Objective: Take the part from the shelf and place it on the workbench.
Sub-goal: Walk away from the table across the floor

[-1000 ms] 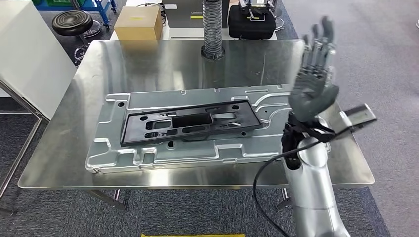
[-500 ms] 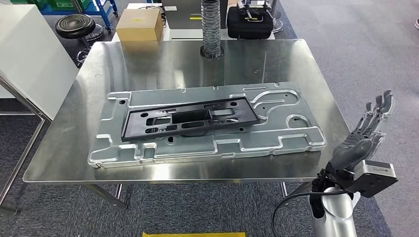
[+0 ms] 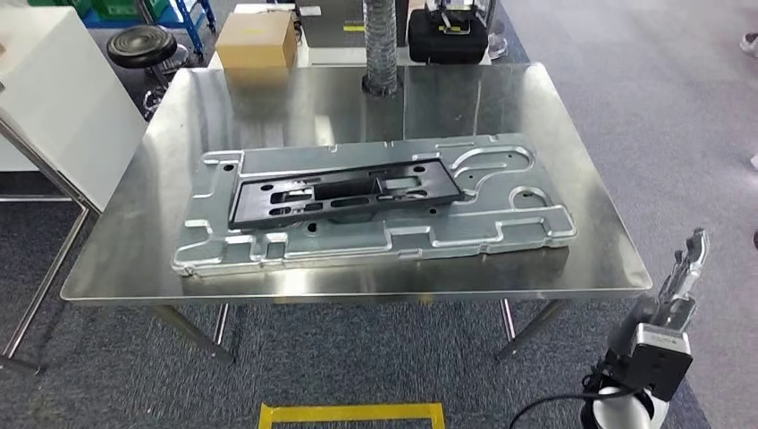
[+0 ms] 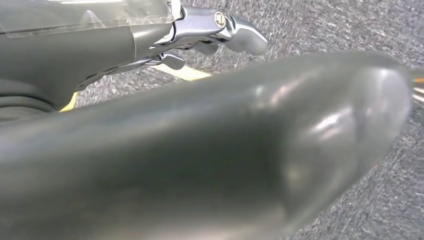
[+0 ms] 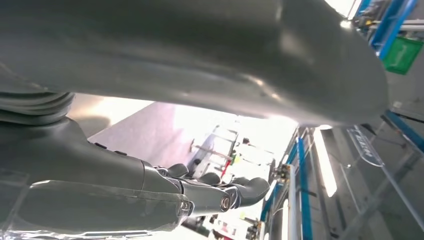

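A long black plastic part (image 3: 344,192) with several cut-outs lies flat on a large stamped silver panel (image 3: 501,223) in the middle of the steel workbench (image 3: 295,98). My right hand (image 3: 684,268) hangs low off the bench's right front corner, clear of the table, fingers straight and holding nothing. The right wrist view shows the same hand (image 5: 200,195) with its fingers stretched out, away from the thumb, and empty. In the left wrist view my left hand (image 4: 200,150) hangs over grey carpet, thumb and fingers apart with nothing between them.
At the bench's far edge stand a ribbed grey hose (image 3: 380,45), a cardboard box (image 3: 257,37) and a black case (image 3: 447,31). A black stool (image 3: 141,43) and a white cabinet (image 3: 54,98) are on the left. Yellow floor tape (image 3: 350,413) marks the near side.
My right arm has come down from above the bench's right side to below its front corner, hand still empty. The view has shifted slightly; the black part and panel stay put.
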